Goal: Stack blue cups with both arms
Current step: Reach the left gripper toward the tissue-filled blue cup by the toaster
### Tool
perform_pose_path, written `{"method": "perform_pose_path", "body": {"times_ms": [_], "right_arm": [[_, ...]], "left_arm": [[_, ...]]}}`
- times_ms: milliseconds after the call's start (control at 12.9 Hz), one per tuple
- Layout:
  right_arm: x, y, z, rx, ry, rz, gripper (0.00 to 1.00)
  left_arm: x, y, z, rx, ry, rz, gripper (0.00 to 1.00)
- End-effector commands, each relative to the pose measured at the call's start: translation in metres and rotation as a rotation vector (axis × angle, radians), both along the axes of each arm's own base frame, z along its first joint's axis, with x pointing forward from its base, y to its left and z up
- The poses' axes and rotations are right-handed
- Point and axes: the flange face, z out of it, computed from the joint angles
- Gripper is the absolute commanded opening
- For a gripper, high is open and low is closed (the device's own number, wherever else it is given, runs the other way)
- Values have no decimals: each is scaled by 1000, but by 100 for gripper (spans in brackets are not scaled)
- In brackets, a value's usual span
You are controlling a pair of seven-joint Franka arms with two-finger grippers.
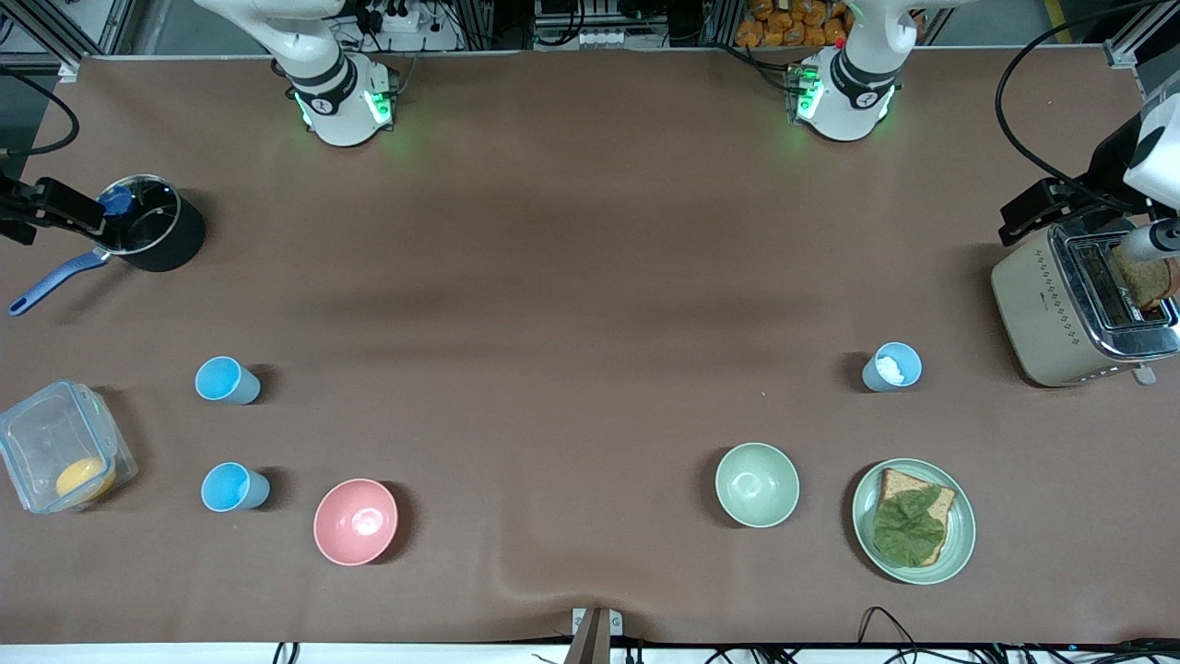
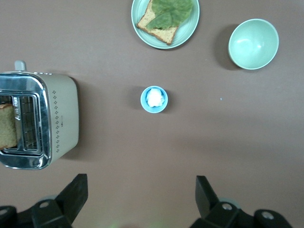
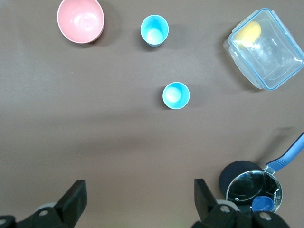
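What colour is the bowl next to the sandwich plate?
Pale green bowl, clearest in the front view.

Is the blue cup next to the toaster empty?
No, the blue cup beside the toaster holds something white.

Robot lab, aluminium frame (image 1: 55, 28), power strips (image 1: 401, 18), cables (image 1: 1023, 111) around table (image 1: 590, 277)

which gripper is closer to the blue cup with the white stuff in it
Left. The left gripper hangs open above that cup; the right gripper, also open, is on the same side as the other two cups.
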Motion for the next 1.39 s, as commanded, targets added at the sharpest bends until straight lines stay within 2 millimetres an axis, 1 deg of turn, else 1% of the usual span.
{"method": "perform_pose_path", "body": {"times_ms": [0,155,309,464,541,619,696,773,851,928,1006,1083,1160,1238,1315], "right_arm": [[-4,3,2,3,-9,-12,100],[-3,4,1,3,-7,-11,100],[-3,3,0,3,-6,-12,100],[-2,3,0,4,0,-9,100],[-2,1,-2,4,3,-6,100],[1,2,-7,2,13,-3,100],[10,-1,-26,-1,54,-4,100],[8,6,-34,-5,102,11,100],[8,13,-37,-13,121,25,100],[10,9,-43,-25,134,19,100],[14,2,-55,-26,158,7,100],[17,-10,-67,-22,189,-19,100],[22,-26,-91,-12,237,-33,100],[29,-46,-120,14,270,-66,100],[43,-60,-150,18,264,-80,100]], "left_arm": [[-6,-1,6,25,6,-22,100],[-3,-1,-1,28,19,-16,100],[8,3,-18,7,49,-15,100],[27,-2,-63,-11,115,-23,100],[33,-1,-92,-12,134,-22,100],[35,0,-121,-4,118,-25,100],[36,2,-153,-1,96,-27,100],[37,5,-181,0,73,-26,100],[38,25,-209,-5,44,0,100],[36,28,-242,-11,23,2,100],[34,28,-271,-16,9,0,100],[36,32,-291,-21,0,4,100],[39,42,-307,-25,2,20,100],[40,45,-321,-28,17,25,100],[39,44,-328,-29,29,24,100]]}}
